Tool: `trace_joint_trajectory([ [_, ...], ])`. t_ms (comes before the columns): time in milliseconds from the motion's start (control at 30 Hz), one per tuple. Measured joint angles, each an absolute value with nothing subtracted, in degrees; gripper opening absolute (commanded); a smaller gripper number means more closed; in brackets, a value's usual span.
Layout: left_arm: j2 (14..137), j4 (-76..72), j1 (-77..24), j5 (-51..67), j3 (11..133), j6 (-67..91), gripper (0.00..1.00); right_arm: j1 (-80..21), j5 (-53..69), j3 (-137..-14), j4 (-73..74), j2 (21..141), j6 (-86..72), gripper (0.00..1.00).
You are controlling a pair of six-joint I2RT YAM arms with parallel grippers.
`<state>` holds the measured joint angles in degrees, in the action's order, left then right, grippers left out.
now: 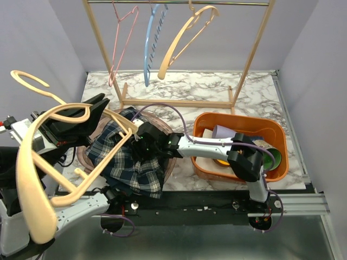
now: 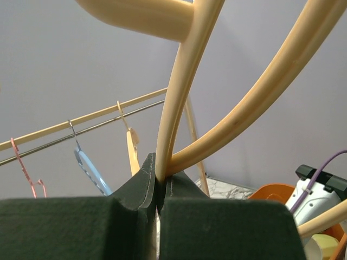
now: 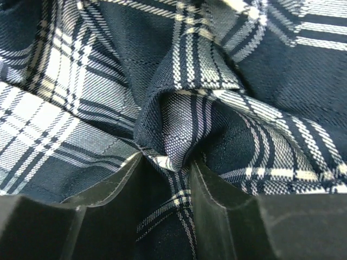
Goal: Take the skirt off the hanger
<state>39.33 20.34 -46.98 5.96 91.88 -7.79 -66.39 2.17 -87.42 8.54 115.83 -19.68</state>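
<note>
- Cream hanger (image 1: pixel 32 179): held up at the left of the table (image 1: pixel 255 97), tilted, hook end to the rear. Its right end is free, high above the cloth.
- Left gripper (image 2: pixel 157 181): jaws nearly closed, clamped on one thin rod of the hanger where two rods meet. Nothing else between the pads.
- Skirt (image 1: pixel 135 173), navy/white plaid: bunched below and clear of the hanger, centre-left of the table, over a brown round tray (image 1: pixel 170 162). I judge it already off.
- Right gripper (image 3: pixel 165 168): buried in the skirt. Jaws approx. half-way, with a raised fold of plaid between the tips that seems to touch both fingers (image 3: pixel 211 184). Can't tell if it is pinched firm.
- Step in hand, my view: open the right jaws to let go of the skirt in the tray.
  - Take a thick fold, not a single layer, so it won't slip out.
  - Keep the L side steady and high.


- Orange bin (image 1: pixel 238 116): far right, well apart, not involved.
</note>
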Motion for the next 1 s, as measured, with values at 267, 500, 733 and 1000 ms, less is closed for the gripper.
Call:
trace_joint_trajectory([
  [267,40.45,18.22,-46.98,4.32,88.77,-11.68,0.00,-66.11,0.38,-87.57,15.33,105.97,-18.92,0.78],
  [500,41.08,16.88,-46.98,0.40,87.00,-15.79,0.00,-65.65,0.80,-88.51,18.63,88.49,-16.86,0.80],
  [733,39.64,16.10,-46.98,-0.64,80.68,-20.10,0.00,-65.67,-1.96,-86.61,24.73,77.78,-16.86,0.87],
  [1000,39.29,20.29,-46.98,-3.01,79.55,-27.83,0.00,-65.67,-6.37,-89.14,31.68,57.67,-14.59,0.94],
])
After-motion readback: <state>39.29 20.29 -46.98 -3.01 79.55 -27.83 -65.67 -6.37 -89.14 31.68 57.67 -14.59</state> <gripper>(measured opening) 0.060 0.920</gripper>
